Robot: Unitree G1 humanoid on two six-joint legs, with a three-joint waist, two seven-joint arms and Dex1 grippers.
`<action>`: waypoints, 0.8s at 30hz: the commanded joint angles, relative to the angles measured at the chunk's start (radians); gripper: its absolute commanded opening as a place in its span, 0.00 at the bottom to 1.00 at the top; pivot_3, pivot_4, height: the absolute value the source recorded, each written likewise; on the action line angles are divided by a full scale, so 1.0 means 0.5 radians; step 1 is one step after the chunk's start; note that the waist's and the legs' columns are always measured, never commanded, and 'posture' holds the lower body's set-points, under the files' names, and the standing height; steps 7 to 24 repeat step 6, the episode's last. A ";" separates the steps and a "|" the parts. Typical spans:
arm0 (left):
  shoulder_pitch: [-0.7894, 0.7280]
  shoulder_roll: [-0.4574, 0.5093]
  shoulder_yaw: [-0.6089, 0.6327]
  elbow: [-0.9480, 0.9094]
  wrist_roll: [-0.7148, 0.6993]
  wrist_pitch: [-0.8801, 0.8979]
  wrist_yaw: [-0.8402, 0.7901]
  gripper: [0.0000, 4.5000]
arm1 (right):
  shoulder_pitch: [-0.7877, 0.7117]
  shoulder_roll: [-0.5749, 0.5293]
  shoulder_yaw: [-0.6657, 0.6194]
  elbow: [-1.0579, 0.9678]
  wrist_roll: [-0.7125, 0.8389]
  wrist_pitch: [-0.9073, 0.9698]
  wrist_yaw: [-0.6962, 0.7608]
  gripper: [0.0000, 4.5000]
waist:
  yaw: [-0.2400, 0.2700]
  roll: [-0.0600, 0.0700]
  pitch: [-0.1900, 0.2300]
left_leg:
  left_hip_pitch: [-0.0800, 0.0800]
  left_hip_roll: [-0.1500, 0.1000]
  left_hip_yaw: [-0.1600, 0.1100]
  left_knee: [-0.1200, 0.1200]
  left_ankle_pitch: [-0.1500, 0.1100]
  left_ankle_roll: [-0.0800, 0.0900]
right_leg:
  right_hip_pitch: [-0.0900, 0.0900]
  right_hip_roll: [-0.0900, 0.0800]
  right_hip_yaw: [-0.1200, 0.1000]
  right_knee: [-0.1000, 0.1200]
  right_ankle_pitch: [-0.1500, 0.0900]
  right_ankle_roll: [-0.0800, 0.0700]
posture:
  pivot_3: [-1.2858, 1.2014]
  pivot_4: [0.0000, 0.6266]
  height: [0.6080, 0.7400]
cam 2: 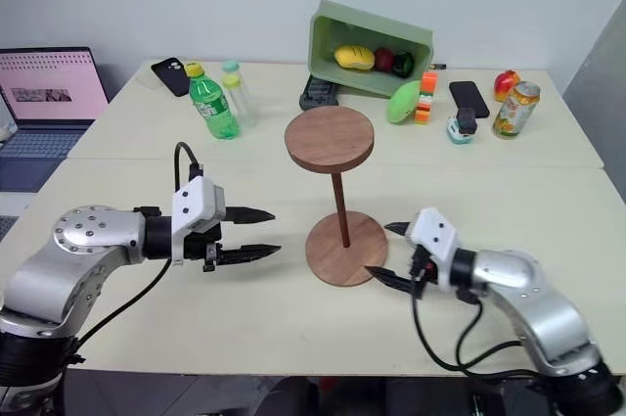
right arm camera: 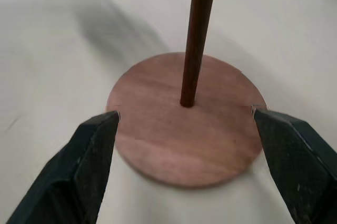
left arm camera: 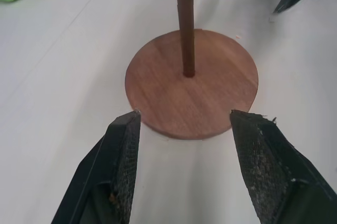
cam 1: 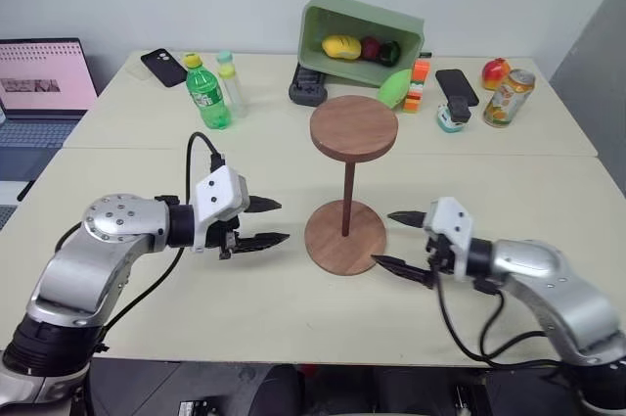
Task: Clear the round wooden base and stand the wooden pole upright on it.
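While wooden pole (cam 1: 348,191) stands on round wooden base (cam 1: 328,245), left gripper (cam 1: 264,222), right gripper (cam 1: 403,240) agape, empty, seemingly clear.

at the far edge of my table (cam 1: 147,308) lies a tipped green bin (cam 1: 360,39) holding toy fruit. near it i see 2 phones (cam 1: 163,67), a green bottle (cam 1: 206,93), a clear bottle (cam 1: 232,83), a can (cam 1: 508,97) and an apple (cam 1: 495,71). a laptop (cam 1: 41,83) sits far left.

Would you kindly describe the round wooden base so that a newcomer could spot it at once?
On the pale tabletop, look at the near half, between the two black grippers. There lies the flat, round, reddish-brown wooden base, with the thin dark-brown wooden pole rising from its centre. Unlike the similar disc atop that pole, it rests directly on the table.
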 commanded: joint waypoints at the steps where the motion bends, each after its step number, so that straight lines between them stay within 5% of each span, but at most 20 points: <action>1: 0.058 0.117 0.255 0.043 -0.024 -0.015 -0.001 0.62 | 0.126 -0.277 -0.550 -0.112 0.281 0.031 0.287 0.94 | 0.002 0.001 0.005 | -0.001 0.000 0.000 0.000 0.000 0.000 | 0.000 0.000 0.000 0.000 0.000 0.000 | 0.52 0.24 1.00; 6: 0.170 0.181 0.373 0.111 -0.022 -0.095 -0.039 0.62 | 0.260 -0.453 -0.867 -0.032 0.312 -0.017 0.401 0.94 | 0.004 0.000 0.006 | 0.003 0.000 -0.001 0.000 0.000 0.000 | 0.006 -0.001 -0.001 -0.004 0.000 0.000 | 0.52 0.24 1.00; 24: 0.170 0.181 0.373 0.111 -0.022 -0.095 -0.039 0.62 | 0.260 -0.453 -0.867 -0.032 0.312 -0.017 0.401 0.94 | 0.004 0.000 0.006 | 0.003 0.000 -0.001 0.000 0.000 0.000 | 0.006 -0.001 -0.001 -0.004 0.000 0.000 | 0.52 0.24 1.00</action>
